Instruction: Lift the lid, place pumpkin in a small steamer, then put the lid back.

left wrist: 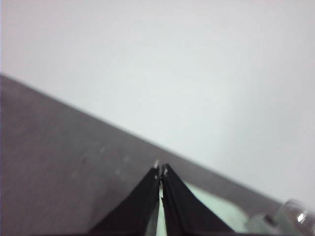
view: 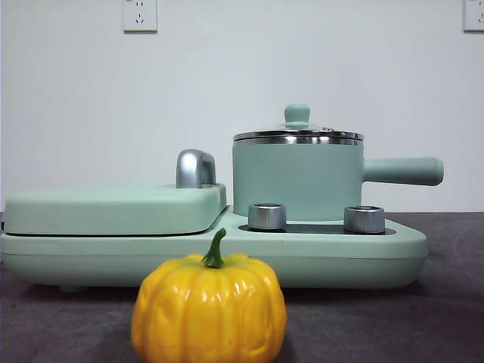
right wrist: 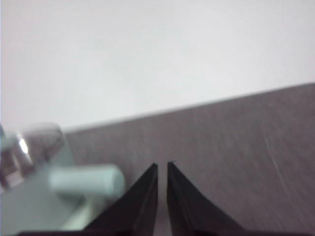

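Observation:
The yellow-orange pumpkin [view: 209, 308] with a green stem sits on the dark table at the very front, before the appliance. Behind it the mint-green small steamer [view: 297, 180] stands on the right side of the appliance, its straight handle [view: 402, 171] pointing right. The glass lid [view: 298, 134] with its mint knob rests on the steamer. Neither arm shows in the front view. My left gripper [left wrist: 160, 171] is shut, above the table with nothing in it. My right gripper [right wrist: 162, 165] is shut and empty, with the blurred steamer handle [right wrist: 86, 180] beside it.
The wide mint-green appliance base [view: 393, 253] carries two silver knobs [view: 267, 215] and a flat griddle cover [view: 113, 208] with a steel handle [view: 195, 168] on its left half. A white wall with sockets stands behind.

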Motion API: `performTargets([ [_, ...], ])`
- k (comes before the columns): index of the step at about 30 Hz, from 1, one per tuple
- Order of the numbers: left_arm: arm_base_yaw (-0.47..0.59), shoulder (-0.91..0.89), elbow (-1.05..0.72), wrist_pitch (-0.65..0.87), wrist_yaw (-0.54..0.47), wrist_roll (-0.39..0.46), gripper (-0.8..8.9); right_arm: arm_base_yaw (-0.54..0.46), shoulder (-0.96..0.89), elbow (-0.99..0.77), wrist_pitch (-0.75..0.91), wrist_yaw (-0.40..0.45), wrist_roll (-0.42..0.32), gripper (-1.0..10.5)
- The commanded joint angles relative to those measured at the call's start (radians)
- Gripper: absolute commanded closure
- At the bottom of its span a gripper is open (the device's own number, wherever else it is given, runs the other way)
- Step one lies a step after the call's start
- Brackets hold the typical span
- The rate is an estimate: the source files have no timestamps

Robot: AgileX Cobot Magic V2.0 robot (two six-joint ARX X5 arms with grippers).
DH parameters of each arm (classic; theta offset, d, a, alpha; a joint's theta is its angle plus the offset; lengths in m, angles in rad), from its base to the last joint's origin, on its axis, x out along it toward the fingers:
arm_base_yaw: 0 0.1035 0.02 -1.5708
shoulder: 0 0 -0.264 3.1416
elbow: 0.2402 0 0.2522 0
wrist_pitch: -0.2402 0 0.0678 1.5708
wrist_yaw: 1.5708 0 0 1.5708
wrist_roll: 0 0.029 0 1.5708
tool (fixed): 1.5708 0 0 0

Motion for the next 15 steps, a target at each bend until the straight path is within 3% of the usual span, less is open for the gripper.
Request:
performTargets([
  [1,0.001,0.000,-0.004,0.023,-0.003,-0.029,8.05,0.000,-0.001,0.010,0.068,-0.004,0.080,9.2],
  [8,0.001,0.001,0.059,0.032,-0.003,-0.029,8.04,0.000,0.001,0.125,0.073,-0.003,0.068,9.4],
  [15,0.001,0.011,0.230,-0.179,-0.003,-0.020,8.04,0.000,0.055,0.317,-0.128,0.026,0.016,9.4],
])
